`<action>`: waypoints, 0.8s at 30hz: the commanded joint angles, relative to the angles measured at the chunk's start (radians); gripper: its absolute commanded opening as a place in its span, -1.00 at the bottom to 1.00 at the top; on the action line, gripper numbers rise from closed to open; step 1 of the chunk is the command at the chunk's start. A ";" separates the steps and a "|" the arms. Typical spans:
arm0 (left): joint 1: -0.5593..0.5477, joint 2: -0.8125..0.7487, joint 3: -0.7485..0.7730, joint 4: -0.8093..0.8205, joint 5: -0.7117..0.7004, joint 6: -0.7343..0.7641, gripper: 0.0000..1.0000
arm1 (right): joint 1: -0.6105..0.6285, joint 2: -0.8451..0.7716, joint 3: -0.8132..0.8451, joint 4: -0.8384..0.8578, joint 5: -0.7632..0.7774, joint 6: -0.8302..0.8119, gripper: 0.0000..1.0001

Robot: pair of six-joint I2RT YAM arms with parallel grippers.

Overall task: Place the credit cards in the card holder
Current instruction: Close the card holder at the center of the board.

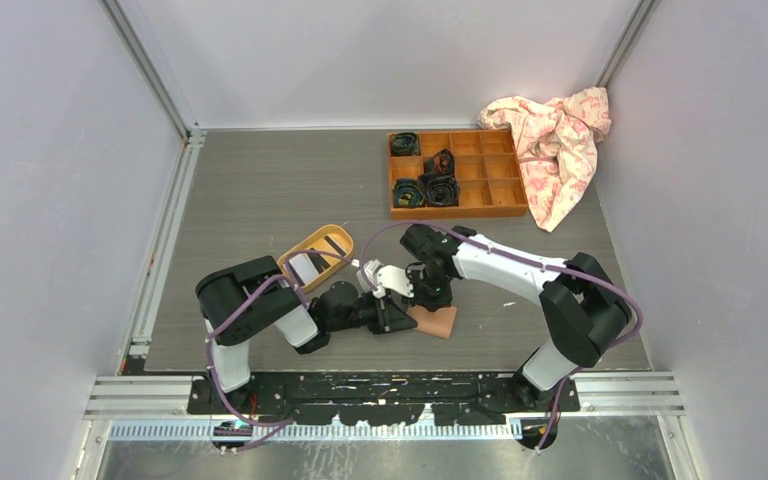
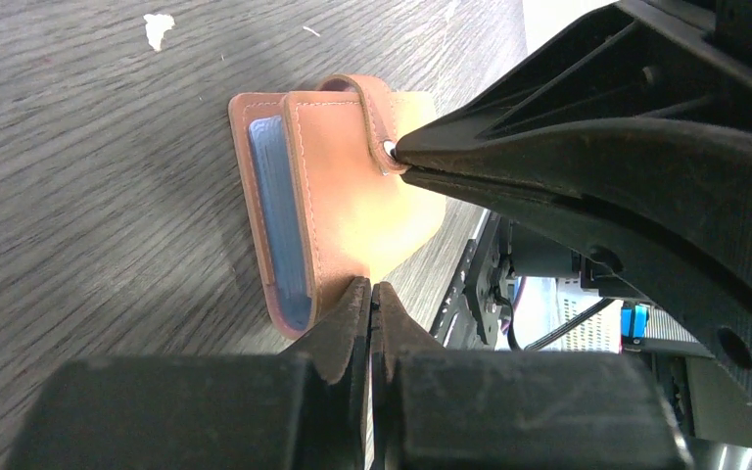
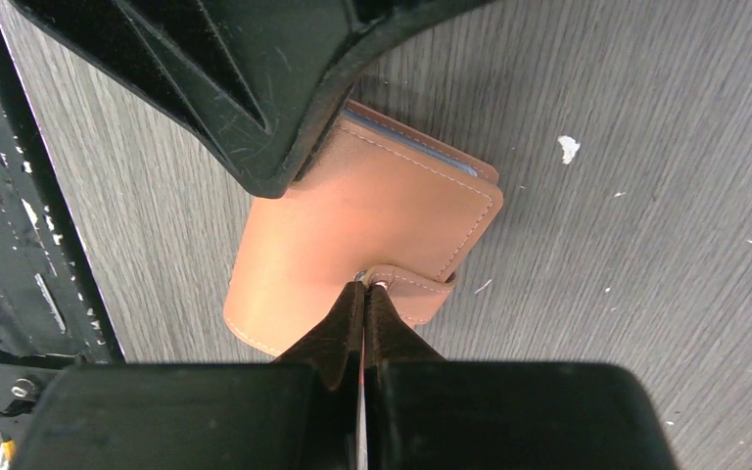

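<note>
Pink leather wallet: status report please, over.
Left gripper shut at salmon-pink folded leather wallet edge. Right gripper shut at its snap tab. Nothing in the way.

card holder (image 1: pixel 436 322) near table (image 1: pixel 260 190) front edge, centre. tray (image 1: pixel 322 231) behind-left of it, cards (image 1: pixel 305 267) inside. compartment box (image 1: pixel 460 211) far right, cloth (image 1: pixel 555 150) against its right side.

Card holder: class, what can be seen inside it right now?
Inside the card holder, only a strip of bluish lining shows at its edge. Folded nearly shut, it hides the rest.
</note>
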State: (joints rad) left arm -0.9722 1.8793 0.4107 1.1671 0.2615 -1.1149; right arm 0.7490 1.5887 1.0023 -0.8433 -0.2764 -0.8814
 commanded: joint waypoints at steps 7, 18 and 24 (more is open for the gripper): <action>0.009 -0.016 -0.002 0.076 -0.012 0.013 -1.00 | 0.061 0.027 -0.109 -0.013 0.008 0.014 -0.99; 0.009 -0.077 -0.039 0.074 -0.019 0.020 -1.00 | 0.112 0.008 -0.154 -0.013 0.040 0.023 -0.99; 0.010 -0.124 -0.066 0.068 -0.026 0.021 -1.00 | 0.151 0.005 -0.180 -0.002 0.075 0.043 -0.99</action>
State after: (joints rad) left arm -0.9680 1.8114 0.3595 1.1763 0.2527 -1.1149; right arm 0.8574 1.5311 0.9245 -0.7700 -0.1295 -0.8818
